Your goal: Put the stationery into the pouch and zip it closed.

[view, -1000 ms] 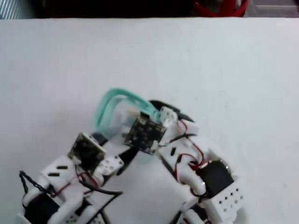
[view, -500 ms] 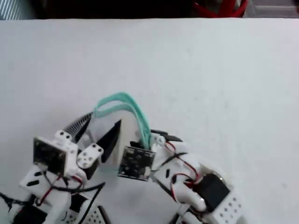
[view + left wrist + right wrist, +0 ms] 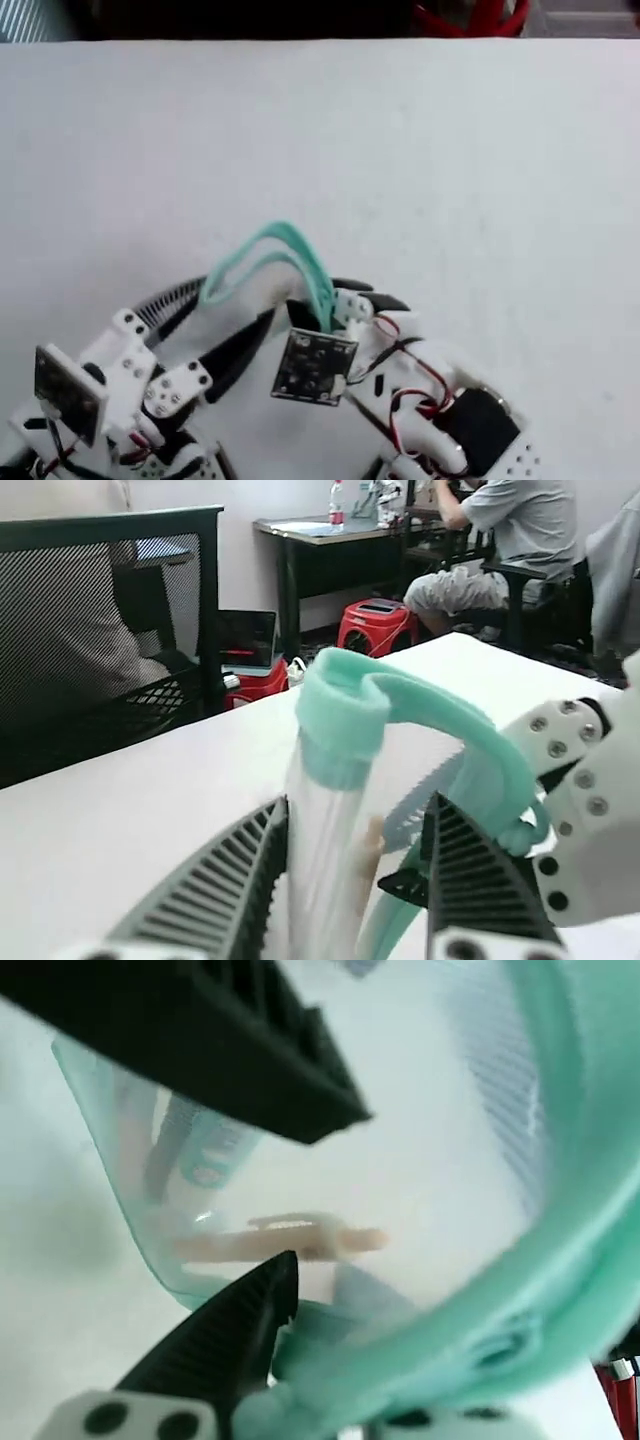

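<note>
Surface: white, matte table (image 3: 480, 150), near the front edge.
Left jaws: left gripper (image 3: 237, 300) is spread wide, its black ribbed fingers (image 3: 235, 865) straddling one end of the pouch.
Right jaws: right gripper (image 3: 340, 298) is clamped on the teal zip band (image 3: 345, 705) at the other end.
Pouch: pouch (image 3: 285, 230) has clear, glossy soft walls and a thick teal rim looped agape.
Axis: it runs from one gripper to the other, on edge, rim uppermost.
Inside: pale stick (image 3: 300, 1240) lies along the bottom.

White table (image 3: 450, 130) — black desk (image 3: 335, 565), red stool (image 3: 378, 625) behind
</note>
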Controlling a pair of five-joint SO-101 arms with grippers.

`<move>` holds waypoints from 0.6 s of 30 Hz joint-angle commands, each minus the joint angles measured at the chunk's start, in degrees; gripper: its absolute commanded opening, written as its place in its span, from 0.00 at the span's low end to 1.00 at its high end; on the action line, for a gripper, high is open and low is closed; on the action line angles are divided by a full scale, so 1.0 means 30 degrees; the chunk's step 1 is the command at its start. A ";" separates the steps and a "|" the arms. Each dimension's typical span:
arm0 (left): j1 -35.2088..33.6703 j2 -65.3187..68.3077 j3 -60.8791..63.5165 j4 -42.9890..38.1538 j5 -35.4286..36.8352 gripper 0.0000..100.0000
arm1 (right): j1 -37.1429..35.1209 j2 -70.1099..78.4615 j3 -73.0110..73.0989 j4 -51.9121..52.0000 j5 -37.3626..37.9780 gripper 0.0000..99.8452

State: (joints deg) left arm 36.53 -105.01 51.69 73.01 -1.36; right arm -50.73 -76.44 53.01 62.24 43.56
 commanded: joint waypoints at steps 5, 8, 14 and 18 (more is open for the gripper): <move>0.4352 0.0161 -0.0117 0.0850 -0.3868 0.21 | -0.0571 0.0073 -0.3546 0.1538 0.0029 0.02; 0.4352 0.0161 -0.0029 0.0821 -0.4015 0.21 | -0.0601 0.0073 -0.4161 0.2154 0.0029 0.02; 0.4264 0.0161 0.0059 0.0879 -0.3985 0.20 | -0.0601 0.0073 -0.4630 0.2212 -0.0352 0.02; 0.4264 0.0161 0.0850 0.0381 -0.4308 0.04 | -0.0601 0.0073 -0.4630 0.2212 -0.0352 0.02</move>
State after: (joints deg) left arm 43.65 -105.10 50.90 74.95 -12.97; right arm -50.64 -76.35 43.34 69.80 42.95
